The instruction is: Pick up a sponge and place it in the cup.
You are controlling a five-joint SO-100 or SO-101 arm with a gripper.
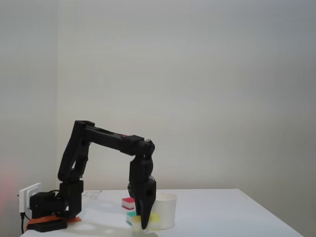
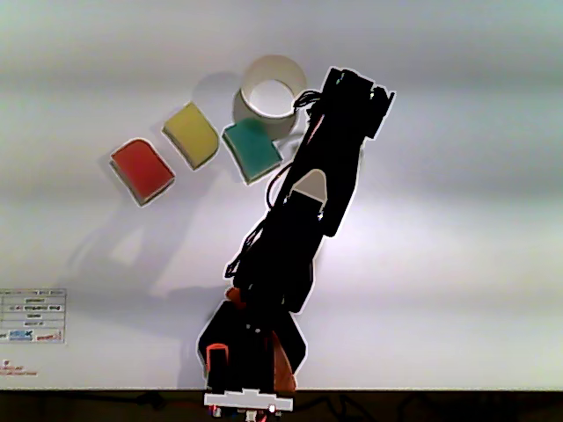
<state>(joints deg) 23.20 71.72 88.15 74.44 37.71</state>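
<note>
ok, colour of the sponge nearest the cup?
Teal green sponge, clearest in the other view, beside the cup.

The sponge (image 2: 193, 134) is a small teal green block lying flat on the white counter (image 2: 440, 264), tilted in the other view. It sits left of the cup (image 2: 273, 86) and apart from it. The cup is plain white paper with a rolled rim, upright, mouth open; it tapers downward in the fixed view (image 1: 165, 210)
</note>
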